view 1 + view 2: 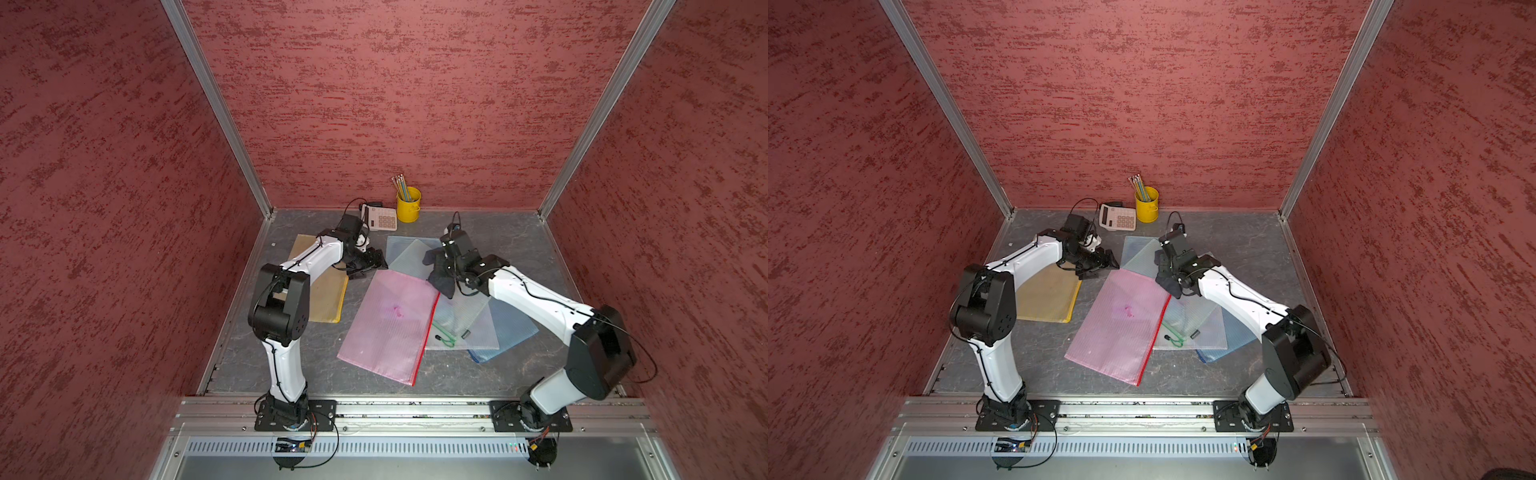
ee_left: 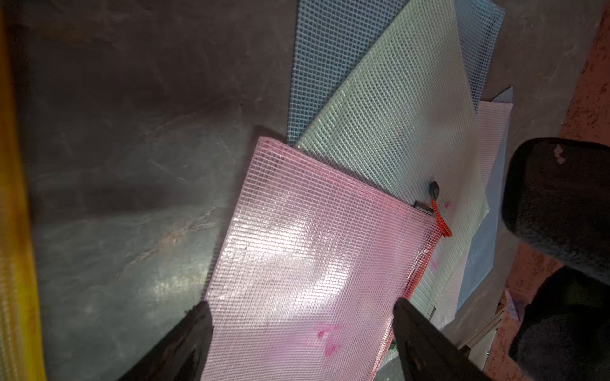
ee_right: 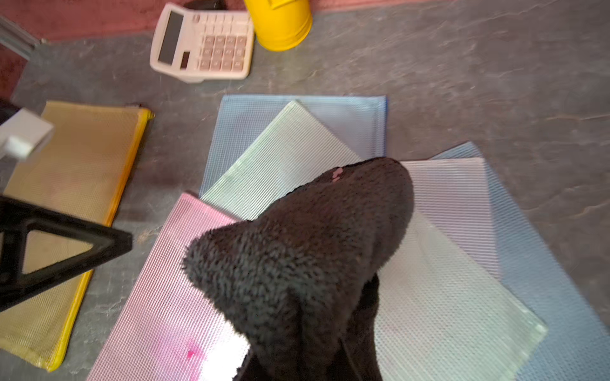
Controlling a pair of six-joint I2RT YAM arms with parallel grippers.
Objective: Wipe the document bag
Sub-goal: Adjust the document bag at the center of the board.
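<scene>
The pink mesh document bag (image 1: pixel 386 332) (image 1: pixel 1115 336) lies in the middle of the floor with its red zip edge on the right. A magenta smear (image 1: pixel 397 309) (image 2: pixel 328 336) (image 3: pixel 193 354) marks its middle. My right gripper (image 1: pixel 445 270) is shut on a dark fuzzy cloth (image 1: pixel 442 284) (image 3: pixel 297 247), which hangs over the bag's far right corner and hides the fingers. My left gripper (image 1: pixel 375 266) (image 2: pixel 302 305) is open by the bag's far left corner, jaws wide with nothing between them.
A yellow bag (image 1: pixel 328 295) lies under my left arm. Blue (image 1: pixel 401 247), pale green (image 1: pixel 415 257) and white (image 1: pixel 478 328) bags fan out beneath and right of the pink one. A calculator (image 1: pixel 382 217) and a yellow pencil cup (image 1: pixel 408 204) stand by the back wall.
</scene>
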